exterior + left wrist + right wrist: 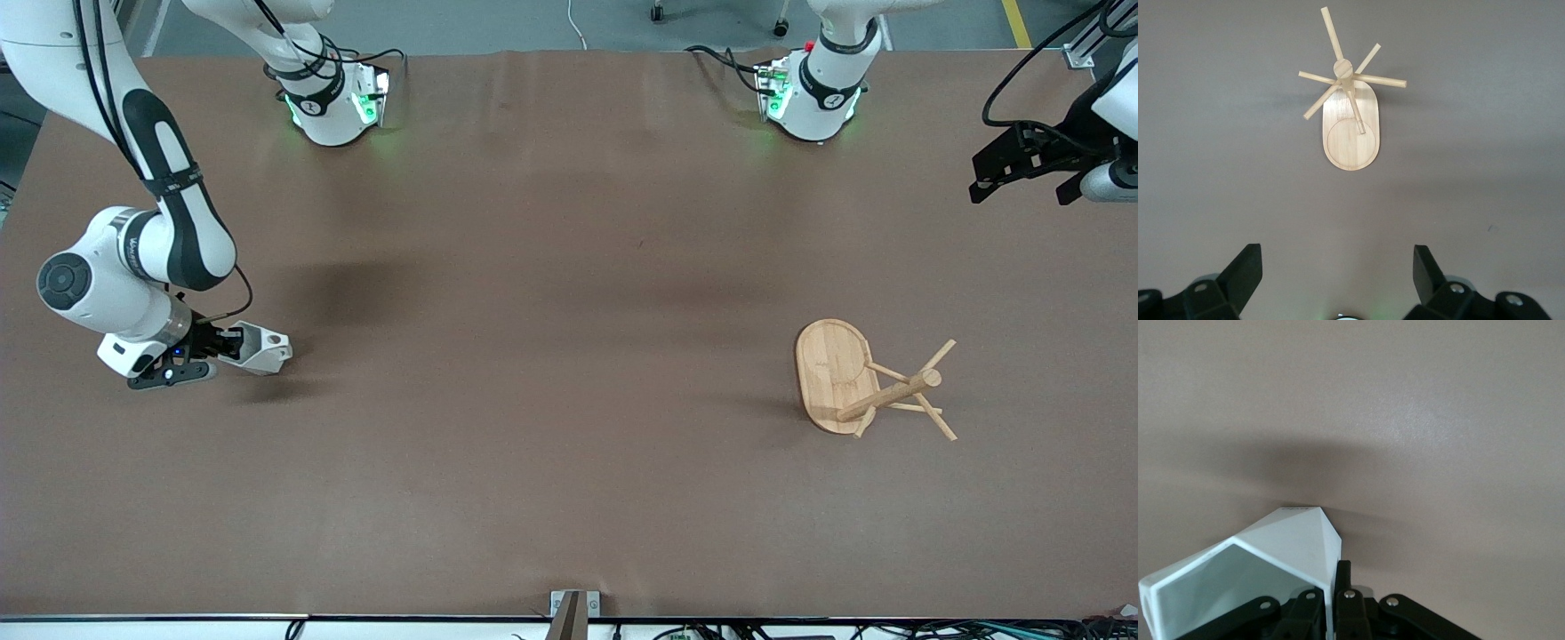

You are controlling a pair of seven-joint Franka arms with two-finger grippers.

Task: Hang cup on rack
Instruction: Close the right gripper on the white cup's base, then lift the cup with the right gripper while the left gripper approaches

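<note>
Right gripper [233,345] clamped on the cup [262,348] wall, toward the right arm's end of the table [533,356]. Rack [876,382] stands well apart. Left gripper [1022,182] waits, fingers spread.

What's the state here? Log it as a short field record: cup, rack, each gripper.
cup: white faceted cup, upright in the right gripper, toward the right arm's end of the table
rack: bamboo rack, upright on the table toward the left arm's end, no cup on its pegs
right gripper: right gripper shut on the cup wall
left gripper: left gripper open, waiting high, rack in its view
</note>
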